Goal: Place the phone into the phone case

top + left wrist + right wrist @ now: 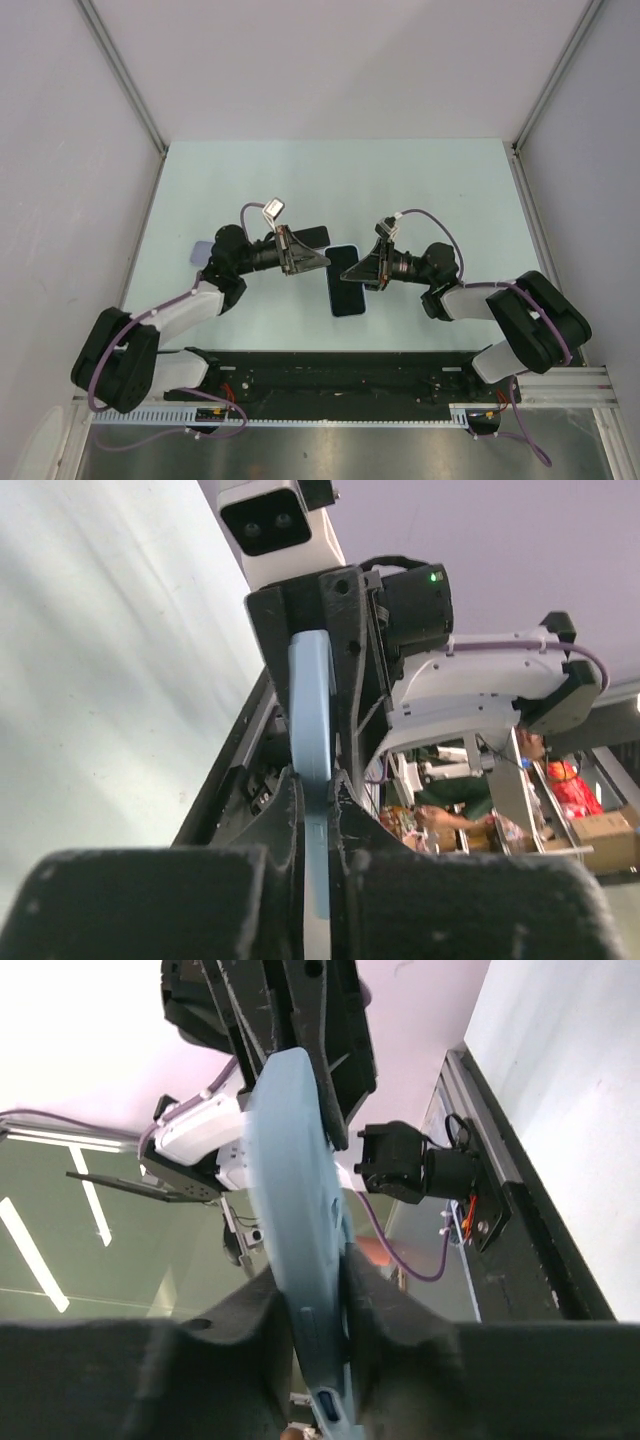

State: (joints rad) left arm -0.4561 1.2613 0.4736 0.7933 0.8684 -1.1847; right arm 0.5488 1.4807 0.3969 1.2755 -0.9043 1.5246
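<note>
A smooth pale blue phone case (347,283) with rounded corners and a dark face inside its rim is held between the two arms over the matte pale green tabletop (420,190). Whether the case is filled cannot be told. The left gripper (325,258) and right gripper (350,272), both with coarse black foam fingers, are clamped on it from opposite sides.

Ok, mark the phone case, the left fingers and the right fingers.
phone case (295,1220), right wrist view, its pale blue side.
left fingers (150,905), left wrist view, the left-hand pad.
right fingers (520,1380), right wrist view, the right-hand pad.
</note>
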